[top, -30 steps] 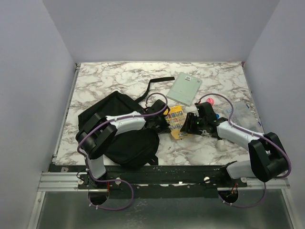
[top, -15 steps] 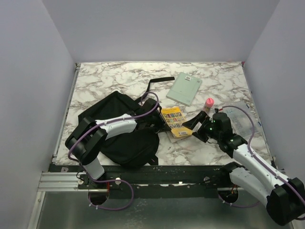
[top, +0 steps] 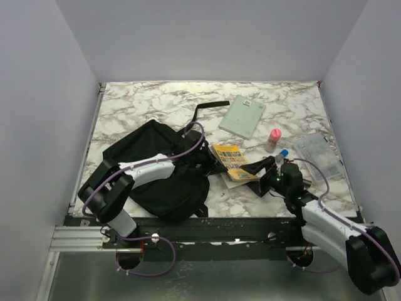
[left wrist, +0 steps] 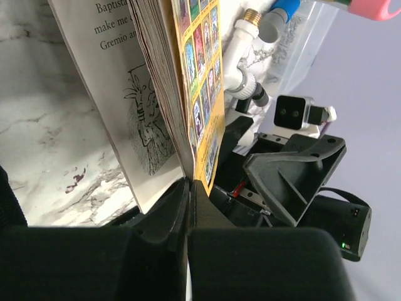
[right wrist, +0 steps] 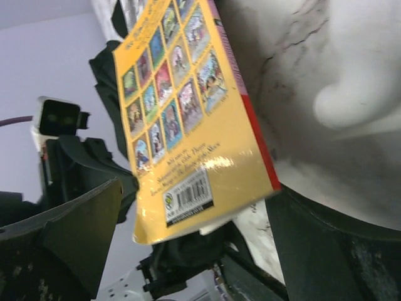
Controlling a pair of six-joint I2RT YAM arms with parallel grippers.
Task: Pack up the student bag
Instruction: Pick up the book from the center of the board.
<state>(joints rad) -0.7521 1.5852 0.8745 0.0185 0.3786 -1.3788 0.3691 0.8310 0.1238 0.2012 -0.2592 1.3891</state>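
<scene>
R arm (top: 326, 219) still reaching in from near edge; R jaws gape astride yellow book (top: 232, 157), mid-tabletop (top: 138, 106). L jaws clamped on bk's left edge. The student bag (top: 175, 191) sits near-left corner. Risk: one-edge pinch, pages splay, bk slips.

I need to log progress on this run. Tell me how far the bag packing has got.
Done: nothing shows as packed; whether the backpack is open cannot be seen. In hand: the left gripper pinches the yellow book beside the backpack, with the right gripper open at its other end. Remaining: that book, plus the green notebook, pink-capped bottle and clear pouch out on the table.
</scene>
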